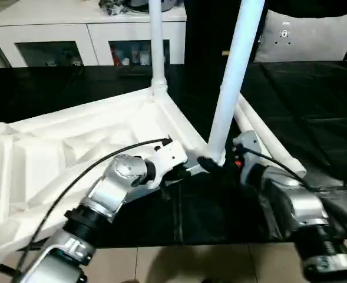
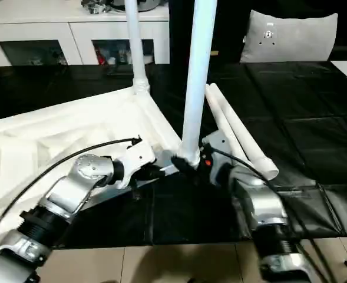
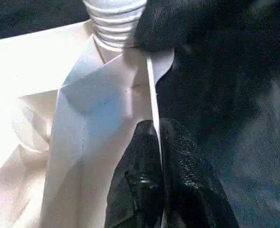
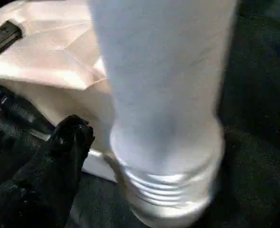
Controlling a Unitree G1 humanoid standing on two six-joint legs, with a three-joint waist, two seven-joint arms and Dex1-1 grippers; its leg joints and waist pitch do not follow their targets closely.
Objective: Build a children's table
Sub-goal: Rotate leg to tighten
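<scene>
My left tool (image 3: pixel 154 156) pinches the table top's (image 1: pixel 73 147) thin rim. Right tool (image 2: pixel 204 160): can't tell. The leg (image 1: pixel 235 76) at 2 o'clock looks light, stiff, slippery; I'd grab low.

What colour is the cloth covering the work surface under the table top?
Black cloth, clearest in the right eye view.

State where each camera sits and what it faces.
Head stereo pair: looks down over both silver forearms at the upturned tabletop and a standing leg.
Left wrist: along the left gripper, jaws pinching the tabletop's rim.
Right wrist: close on that leg's threaded base; one finger shows.
Both wrist views share that threaded base.
</scene>
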